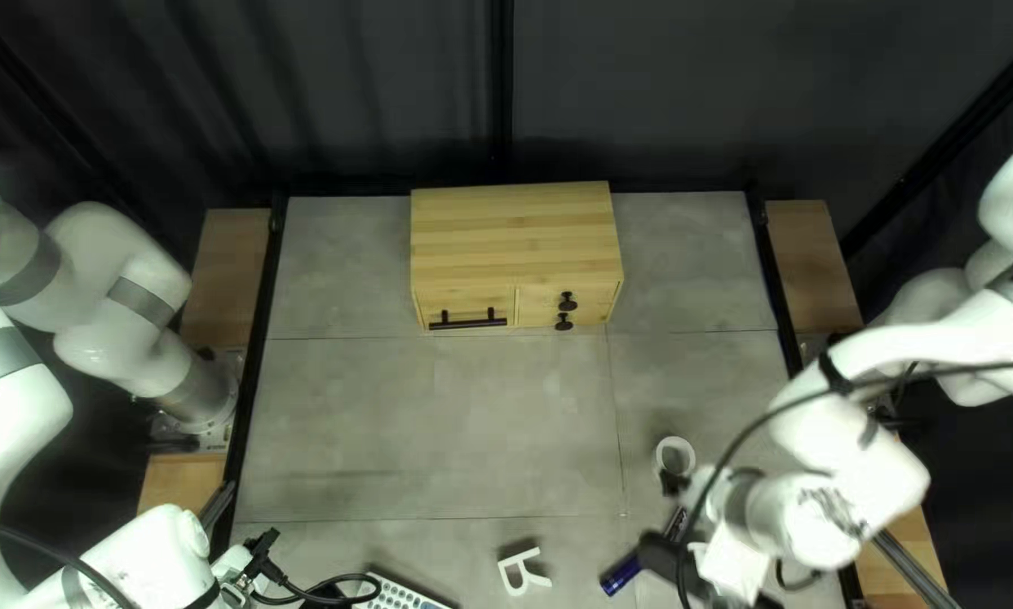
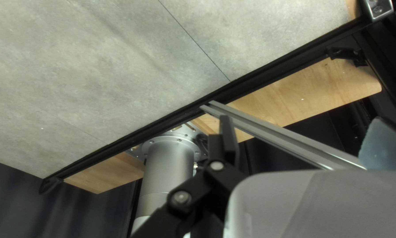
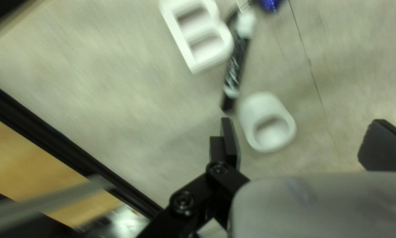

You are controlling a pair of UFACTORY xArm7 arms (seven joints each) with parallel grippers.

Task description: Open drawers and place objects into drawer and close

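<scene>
In the top left view, my left gripper (image 1: 261,550) is low at the left and my right gripper (image 1: 662,550) low at the right. The wooden drawer cabinet (image 1: 514,237) stands at the far edge, drawers shut, with a bar handle (image 1: 468,323) and two knobs. A white letter R (image 1: 524,573) lies near the front. The left wrist view has my gripper (image 2: 303,136) open and empty. Over the table, my other gripper (image 3: 304,136) is open in the right wrist view; a white ring-like cylinder (image 3: 255,110) lies ahead of it, beside a dark marker (image 3: 236,66) and a white letter B (image 3: 176,37).
Part of a white keyboard (image 1: 391,594) shows at the near edge, beside the left arm's black cable. A blue-ended object (image 1: 617,580) lies right of the R. Black rails (image 1: 256,389) border the table, and the right arm's cable hangs over its right side.
</scene>
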